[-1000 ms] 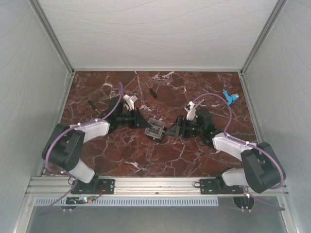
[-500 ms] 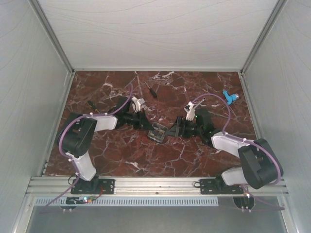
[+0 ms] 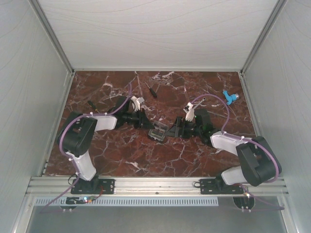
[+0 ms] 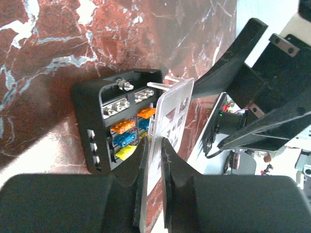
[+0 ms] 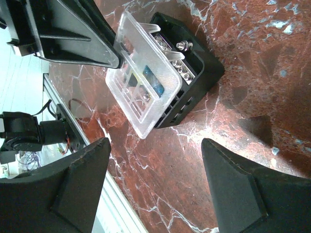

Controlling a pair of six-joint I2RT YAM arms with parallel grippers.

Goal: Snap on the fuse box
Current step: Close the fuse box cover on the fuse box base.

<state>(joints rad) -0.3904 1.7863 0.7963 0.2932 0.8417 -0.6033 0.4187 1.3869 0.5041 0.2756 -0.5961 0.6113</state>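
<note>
Top external view gave us the layout: the small square black plastic fuse box [image 3: 156, 135] sat on the red marble worktop [image 3: 146, 160], near its middle and between the two arms. The left end effector [image 3: 147, 124] reached it from the left and the right end effector [image 3: 173, 130] from the right. A black screwdriver [image 3: 152, 90] lay well apart toward the back. At that scale we could not read either grip.

Left wrist view settled one of them. The left fingers were clenched on one edge of a clear square plastic lid [image 4: 172, 114], which was held edge-on. The lid's far edge, with its small pegs, met the rim of the box, while the near edge stood off. That left orange, blue and yellow fuses exposed.

Right wrist view showed the right fingers spread wide and grasping nothing. They stood on either side of the box, apart from it. The lid lay tilted over the open face, one side raised.

We judged the step in hand to be seating the lid, which was aligned along one edge but not yet pressed home. The next move called for swinging the raised side down square to the rim. The right end effector would need to steady the box so it could not slide. A firm press would then have to follow until the clips caught.
</note>
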